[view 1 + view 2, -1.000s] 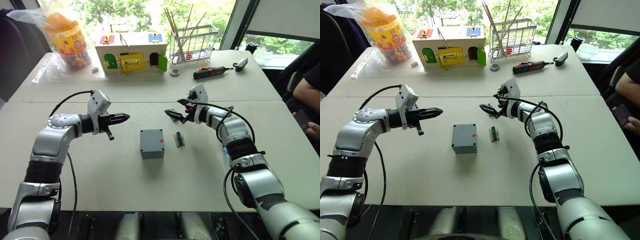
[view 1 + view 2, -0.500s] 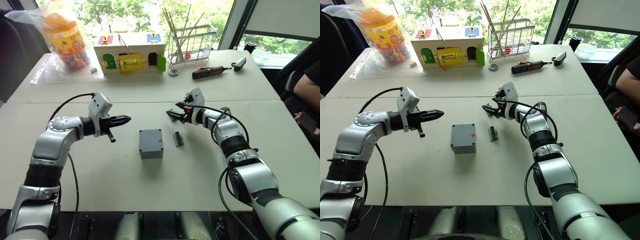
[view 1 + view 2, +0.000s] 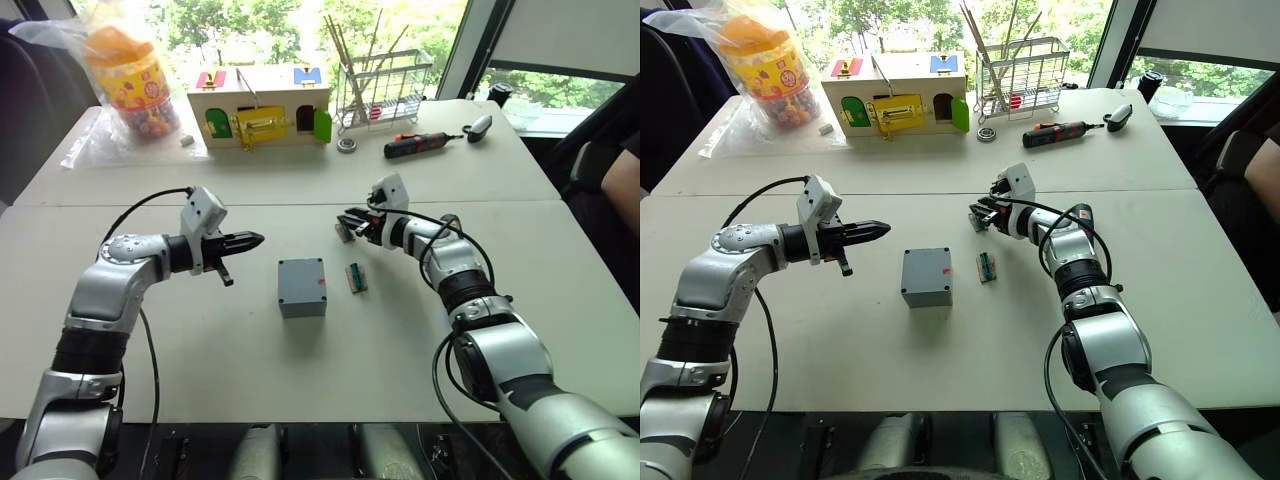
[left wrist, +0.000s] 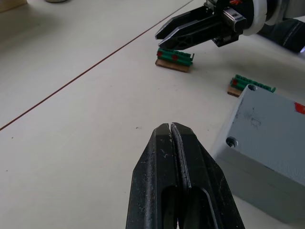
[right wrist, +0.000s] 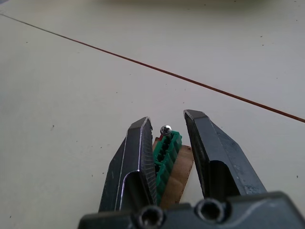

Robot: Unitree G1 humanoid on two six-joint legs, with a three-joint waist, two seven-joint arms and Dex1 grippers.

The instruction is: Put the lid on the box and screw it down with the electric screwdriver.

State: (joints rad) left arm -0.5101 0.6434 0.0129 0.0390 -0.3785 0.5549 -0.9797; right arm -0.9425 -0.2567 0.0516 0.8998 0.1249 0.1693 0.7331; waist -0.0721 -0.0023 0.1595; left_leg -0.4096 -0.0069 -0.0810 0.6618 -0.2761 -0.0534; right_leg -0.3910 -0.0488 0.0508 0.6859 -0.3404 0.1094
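On the near table, in the head views, the box (image 3: 302, 287) sits between the two arms with its red mark facing the right arm, and a small green holder (image 3: 356, 277) lies just beside it. The left gripper (image 3: 250, 240) hovers near the box, pointing toward it. At the far table edge lie a red-and-black screwdriver (image 3: 420, 146) and a wooden toy house (image 3: 261, 104). In the left wrist view, the left gripper's (image 4: 171, 130) fingers are pressed together, with the box's corner (image 4: 267, 148) close by. In the right wrist view, the right gripper (image 5: 167, 125) is narrowly parted around a second green holder (image 5: 164, 157) with a screw (image 5: 166, 129) standing in its tip.
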